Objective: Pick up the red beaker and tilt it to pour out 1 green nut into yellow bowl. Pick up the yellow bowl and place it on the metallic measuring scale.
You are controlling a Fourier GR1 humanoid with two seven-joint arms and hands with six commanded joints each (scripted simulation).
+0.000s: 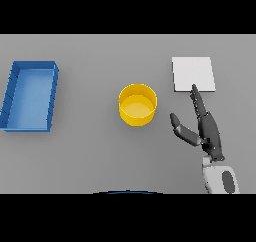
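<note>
While fingers stretch straight, right hand (pixel 209 130) sits beside yellow bowl (pixel 137 104).

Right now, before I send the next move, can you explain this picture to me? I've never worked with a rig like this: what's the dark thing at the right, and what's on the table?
This is the view from the robot's head, looking down at a grey table. The dark thing is the robot's right hand, on a white and grey arm; its fingers are straight and it holds nothing, with its fingertips reaching the near edge of the flat pale square, the measuring scale. Left of the hand stands the yellow bowl; nothing is inside. Far left is a blue tray. No left hand or red beaker shows.
</note>
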